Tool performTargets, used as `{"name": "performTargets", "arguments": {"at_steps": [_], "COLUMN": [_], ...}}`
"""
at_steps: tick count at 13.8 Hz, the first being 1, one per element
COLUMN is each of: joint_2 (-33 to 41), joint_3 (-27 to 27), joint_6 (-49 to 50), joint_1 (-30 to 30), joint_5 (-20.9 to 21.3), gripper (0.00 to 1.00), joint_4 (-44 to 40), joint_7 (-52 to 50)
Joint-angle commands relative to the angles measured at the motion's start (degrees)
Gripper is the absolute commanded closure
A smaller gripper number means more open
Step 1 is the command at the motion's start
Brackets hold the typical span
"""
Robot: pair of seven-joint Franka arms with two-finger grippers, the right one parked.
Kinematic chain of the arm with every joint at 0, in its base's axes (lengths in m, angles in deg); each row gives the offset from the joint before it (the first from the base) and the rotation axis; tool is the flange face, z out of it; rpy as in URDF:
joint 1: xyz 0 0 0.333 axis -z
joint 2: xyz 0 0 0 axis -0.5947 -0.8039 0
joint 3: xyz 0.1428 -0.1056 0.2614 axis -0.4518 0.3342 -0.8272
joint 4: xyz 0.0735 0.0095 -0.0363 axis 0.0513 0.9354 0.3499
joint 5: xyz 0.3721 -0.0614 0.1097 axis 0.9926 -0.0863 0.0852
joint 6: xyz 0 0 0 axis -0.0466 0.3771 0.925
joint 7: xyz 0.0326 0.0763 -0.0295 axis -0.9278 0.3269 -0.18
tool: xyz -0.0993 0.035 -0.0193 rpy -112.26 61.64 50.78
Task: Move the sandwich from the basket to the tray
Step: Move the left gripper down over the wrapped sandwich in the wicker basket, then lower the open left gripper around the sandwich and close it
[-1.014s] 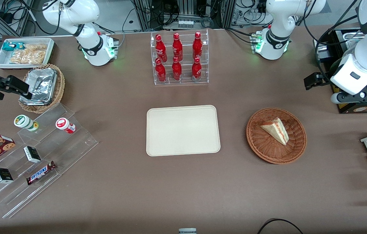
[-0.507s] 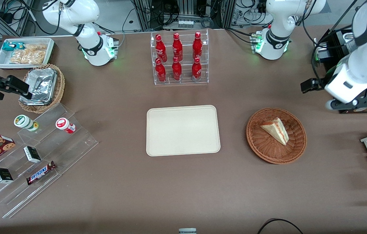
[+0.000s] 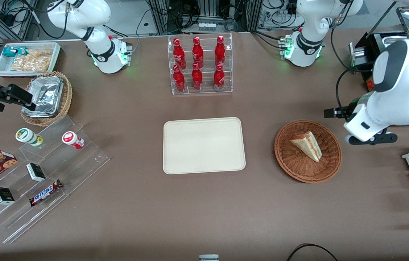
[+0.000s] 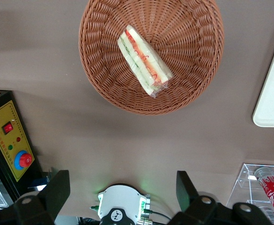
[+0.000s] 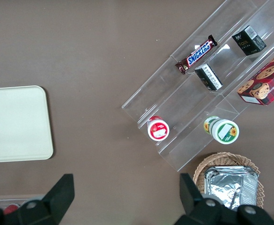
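Snickers bar point(image 3: 46, 192) (label legible) lies on the clear stepped rack point(image 3: 41, 174). Flat cream rectangular tray point(image 3: 203, 145) bare. Triangular bread-wedge sandwich point(image 3: 307, 145) lies in the round reddish-brown wicker basket point(image 3: 308, 174). Left gripper point(image 4: 122, 193), fingers spread open, has moved nearer the basket than earlier, above table beside it.

Left arm's gripper point(image 4: 122, 194): fingertips clear of wrist view's edge. Flat cream-beige rectangular tray point(image 4: 272, 89) only partly in frame. Red bottle point(image 4: 272, 187) cropped.

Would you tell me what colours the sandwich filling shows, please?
The sandwich filling shows red, orange and green layers, clearest in the left wrist view.
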Motion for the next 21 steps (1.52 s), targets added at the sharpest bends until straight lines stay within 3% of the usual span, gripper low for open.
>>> {"name": "performTargets", "arguments": {"at_steps": [1, 6, 9, 17, 21], "joint_2": [-3.42, -7.99, -7.21, 1.05, 2.11], "joint_3": [0.12, 0.12, 0.03, 0.12, 0.12], "joint_6": [-0.78, -5.52, -12.0, -44.07, -47.36], "joint_1": [-0.03, -0.12, 0.15, 1.29, 1.38], "joint_5": [0.64, 0.72, 0.9, 0.99, 0.99], "gripper": [0.0, 0.0, 0.0, 0.0, 0.0], "joint_4": [-1.12, -0.33, 5.53, 29.0, 32.19], "joint_7": [-0.68, -3.21, -7.25, -36.51, -43.97]}}
